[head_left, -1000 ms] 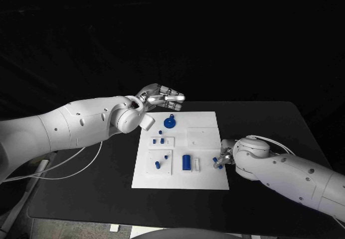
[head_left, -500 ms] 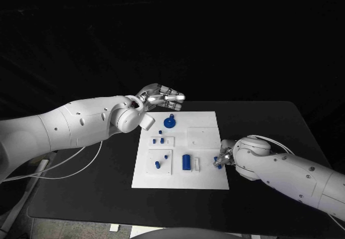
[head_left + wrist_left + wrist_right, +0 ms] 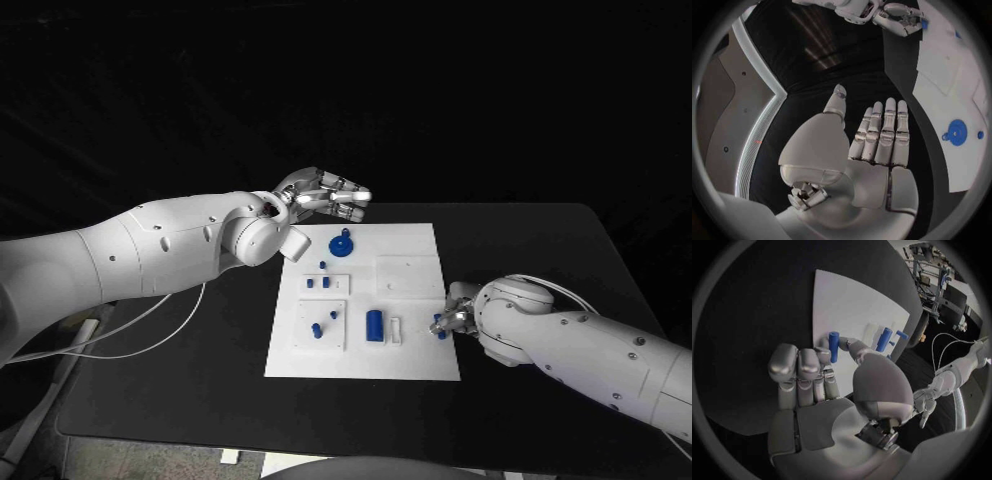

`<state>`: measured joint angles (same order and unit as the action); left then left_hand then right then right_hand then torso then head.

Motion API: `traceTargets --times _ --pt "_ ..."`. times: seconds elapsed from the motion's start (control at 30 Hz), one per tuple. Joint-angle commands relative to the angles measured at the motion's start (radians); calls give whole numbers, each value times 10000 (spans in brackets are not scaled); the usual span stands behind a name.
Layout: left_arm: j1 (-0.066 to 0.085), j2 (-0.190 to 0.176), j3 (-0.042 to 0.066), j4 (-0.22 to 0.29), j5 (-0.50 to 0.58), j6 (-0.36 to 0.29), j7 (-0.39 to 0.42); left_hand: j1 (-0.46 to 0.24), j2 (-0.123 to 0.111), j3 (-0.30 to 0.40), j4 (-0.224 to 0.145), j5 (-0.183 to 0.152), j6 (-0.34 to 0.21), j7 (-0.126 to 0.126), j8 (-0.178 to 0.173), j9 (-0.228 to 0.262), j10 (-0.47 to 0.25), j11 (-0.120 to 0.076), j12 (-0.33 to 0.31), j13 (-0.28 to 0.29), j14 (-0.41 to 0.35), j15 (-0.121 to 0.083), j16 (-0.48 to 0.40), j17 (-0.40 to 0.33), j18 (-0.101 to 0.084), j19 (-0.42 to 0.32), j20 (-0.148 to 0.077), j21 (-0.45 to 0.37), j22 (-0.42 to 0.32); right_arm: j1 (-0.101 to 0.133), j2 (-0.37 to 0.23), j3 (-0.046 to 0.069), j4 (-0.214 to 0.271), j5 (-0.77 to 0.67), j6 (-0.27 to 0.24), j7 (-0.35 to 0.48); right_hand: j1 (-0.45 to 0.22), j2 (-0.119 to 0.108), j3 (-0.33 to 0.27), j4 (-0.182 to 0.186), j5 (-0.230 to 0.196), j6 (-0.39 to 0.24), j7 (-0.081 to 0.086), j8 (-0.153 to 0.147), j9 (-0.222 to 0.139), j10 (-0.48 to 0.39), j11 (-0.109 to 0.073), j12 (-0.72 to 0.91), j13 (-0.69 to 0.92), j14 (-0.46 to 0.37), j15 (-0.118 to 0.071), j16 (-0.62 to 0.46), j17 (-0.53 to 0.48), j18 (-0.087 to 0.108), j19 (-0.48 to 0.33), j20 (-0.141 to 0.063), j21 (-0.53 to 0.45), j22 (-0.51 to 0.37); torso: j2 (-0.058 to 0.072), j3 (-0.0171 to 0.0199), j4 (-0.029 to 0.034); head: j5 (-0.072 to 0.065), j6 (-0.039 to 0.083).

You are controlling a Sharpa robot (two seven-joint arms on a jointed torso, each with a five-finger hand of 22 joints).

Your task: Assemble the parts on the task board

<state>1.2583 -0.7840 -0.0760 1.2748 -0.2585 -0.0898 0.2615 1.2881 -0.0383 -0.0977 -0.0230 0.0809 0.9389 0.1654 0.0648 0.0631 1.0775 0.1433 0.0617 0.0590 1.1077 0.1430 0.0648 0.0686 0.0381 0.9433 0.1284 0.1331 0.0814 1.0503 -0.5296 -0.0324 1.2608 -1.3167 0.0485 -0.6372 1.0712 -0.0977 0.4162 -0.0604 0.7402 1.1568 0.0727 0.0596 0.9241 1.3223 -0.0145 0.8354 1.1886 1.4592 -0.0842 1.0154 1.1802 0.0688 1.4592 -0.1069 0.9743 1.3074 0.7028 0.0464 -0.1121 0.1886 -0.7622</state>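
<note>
The right hand [image 3: 826, 390] pinches a small blue peg [image 3: 834, 347] between thumb and fingers, holding it level at the board's [image 3: 404, 240] right edge, near the front corner. In the head view the same hand [image 3: 451, 318] sits just beside that edge with the peg [image 3: 438, 324] at its tips. Other blue parts lie further in on the board: a cylinder [image 3: 375, 323] just inside, small pieces toward the left edge, and a round disc [image 3: 340, 245] near the far edge.

The left hand [image 3: 864, 150] is open and holds nothing, fingers straight and together, hovering off the board's far left corner, above the surface [image 3: 577, 250].

The step in hand looks like carrying the peg to its seat. To do it well, the right hand should probably keep the peg level, line it up over the slot before lowering, and let go only once it is seated; the pinch is slight, so a tilt could jam or drop it.

Against the frame a second ago, the right hand has barely moved; the left hand and the loose parts are unchanged.
</note>
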Motion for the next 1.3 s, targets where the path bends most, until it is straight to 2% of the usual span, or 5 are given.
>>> traceTargets --times 0.03,0.23,0.57,0.83,1.3 --pt "5 -4 5 24 -5 146 40 18 -68 16 43 -20 -43 -2 -18 -6 -62 28 5 14 -57 -6 -32 16 3 -54 -2 27 -11 -235 -220 -144 77 393 -37 -413 19 -74 2171 -2178 10 -731 272 32 -8563 47 -104 44 4 2 -59 -61 7 67 -35 -19 34 1191 -6 -3 -12 12 12" --pt "5 -19 3 28 -15 143 28 18 -68 16 43 -20 -43 -2 -18 -6 -62 28 5 14 -57 -6 -32 16 3 -54 -2 27 -11 -181 -480 12 520 702 -315 -433 27 -106 2107 -2177 18 -669 259 35 -8561 54 -111 40 2 2 -67 -72 4 62 -36 -29 37 1190 -1 0 -21 13 36" --pt "5 -25 0 34 -26 147 14 16 -72 29 67 -10 -56 0 -18 -6 -70 32 7 14 -53 -6 -31 16 6 -51 -4 28 -11 -48 -721 461 1453 1620 -534 -431 -3 -75 1818 -2118 -86 -551 229 31 -8557 62 -130 45 14 10 -81 -92 -4 40 -21 -41 -21 1181 -1 0 -15 -20 63" --pt "5 -18 -2 37 -34 149 8 16 -72 29 67 -10 -56 0 -18 -6 -70 32 7 14 -53 -6 -31 16 6 -51 -4 28 -11 -21 -509 544 1661 2063 -477 -380 -10 -45 1691 -2095 -163 -489 211 36 -8553 61 -137 48 21 11 -82 -90 0 29 -9 -42 -48 1183 8 1 3 -48 70" --pt "6 4 -3 36 -40 144 3 16 -72 29 67 -10 -56 0 -18 -6 -70 32 7 14 -53 -6 -31 16 6 -51 -4 28 -11 -18 -1 528 1337 2386 -267 -321 -10 114 1063 -1916 -569 -356 161 32 -8549 58 -164 56 31 26 -75 -99 -2 -7 29 -37 -190 1171 4 5 13 -12 66"
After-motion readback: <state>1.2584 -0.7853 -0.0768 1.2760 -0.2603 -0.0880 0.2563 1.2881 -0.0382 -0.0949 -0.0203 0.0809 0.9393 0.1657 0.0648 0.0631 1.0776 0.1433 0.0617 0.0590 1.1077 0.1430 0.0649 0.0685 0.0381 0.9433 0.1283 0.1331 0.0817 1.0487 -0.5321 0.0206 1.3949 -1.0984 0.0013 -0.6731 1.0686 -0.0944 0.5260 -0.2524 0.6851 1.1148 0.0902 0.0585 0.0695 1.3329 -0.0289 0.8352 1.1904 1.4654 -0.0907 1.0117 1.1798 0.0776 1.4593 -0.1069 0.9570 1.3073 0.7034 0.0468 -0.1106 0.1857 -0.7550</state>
